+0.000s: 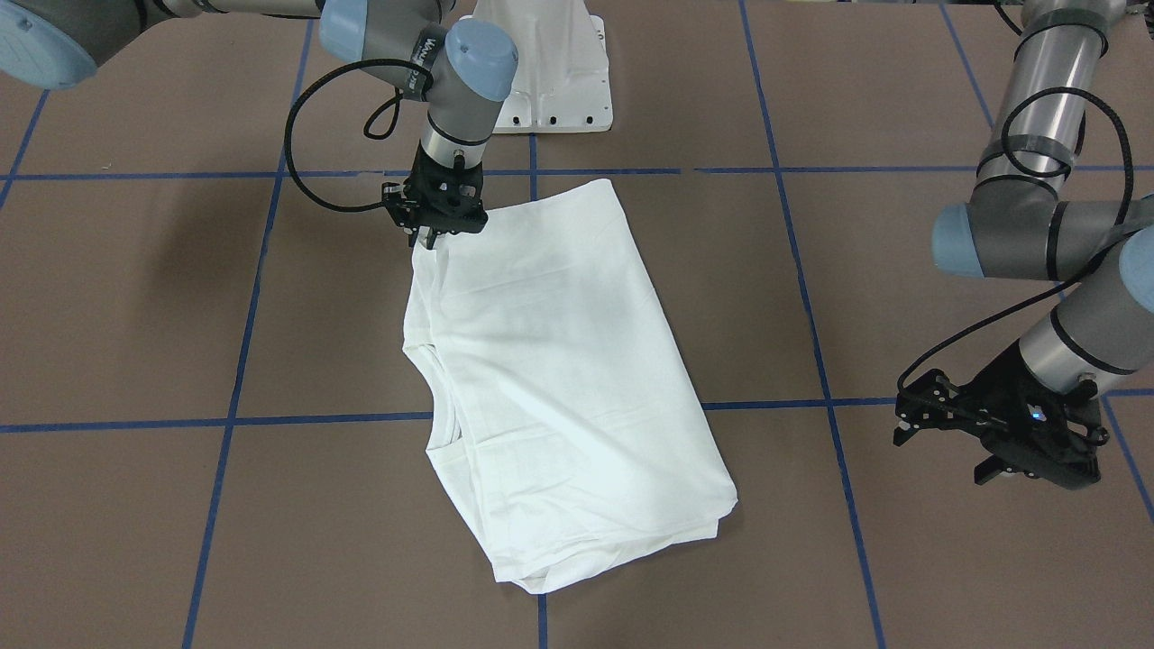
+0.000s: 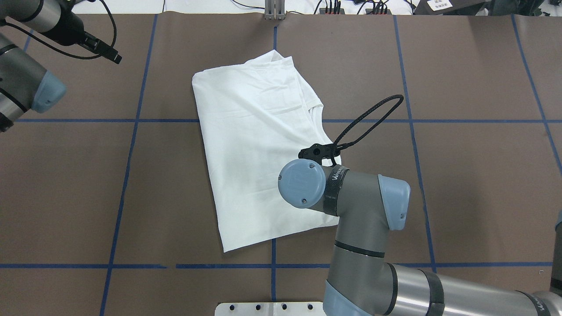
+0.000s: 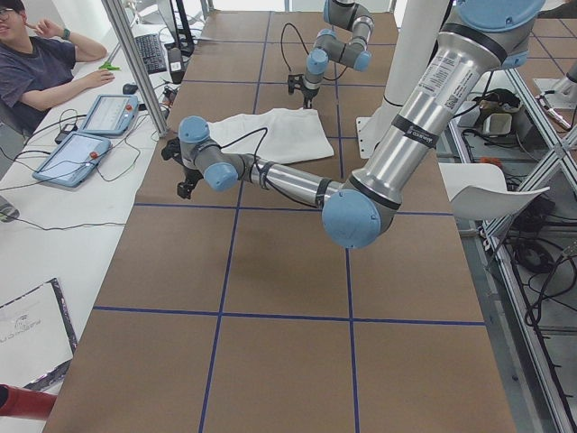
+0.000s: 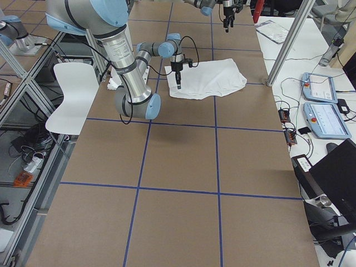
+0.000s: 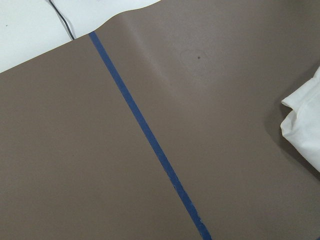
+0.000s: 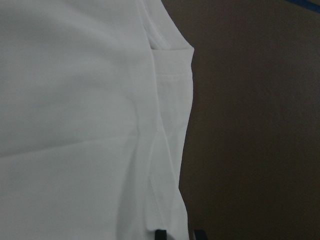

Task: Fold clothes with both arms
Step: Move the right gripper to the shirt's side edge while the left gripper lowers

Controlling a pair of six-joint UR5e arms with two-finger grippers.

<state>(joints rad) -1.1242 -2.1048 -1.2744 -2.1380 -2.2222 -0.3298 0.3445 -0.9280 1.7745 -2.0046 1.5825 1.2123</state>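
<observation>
White cotton T-shirt, folded, flat at centre of brown table. Soft, light, limp; likely slides and sags, so pinch hem or corner. Right gripper at robot-side corner, tips narrowly apart astride hem. Left gripper spread, empty, well apart.

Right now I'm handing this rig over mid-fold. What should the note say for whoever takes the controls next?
Grippers: left gripper looks open and empty over the table, apart from the shirt. The right gripper is down on the shirt's collar-side edge near its robot-side corner; I cannot tell whether it grips.
Shirt: flat mid-table, folded into a narrow stack, no sleeves sticking out.
Done: apparently the lengthwise folds.
To do: probably a crosswise fold; confirm the right grip and bring the left gripper in first.
</observation>
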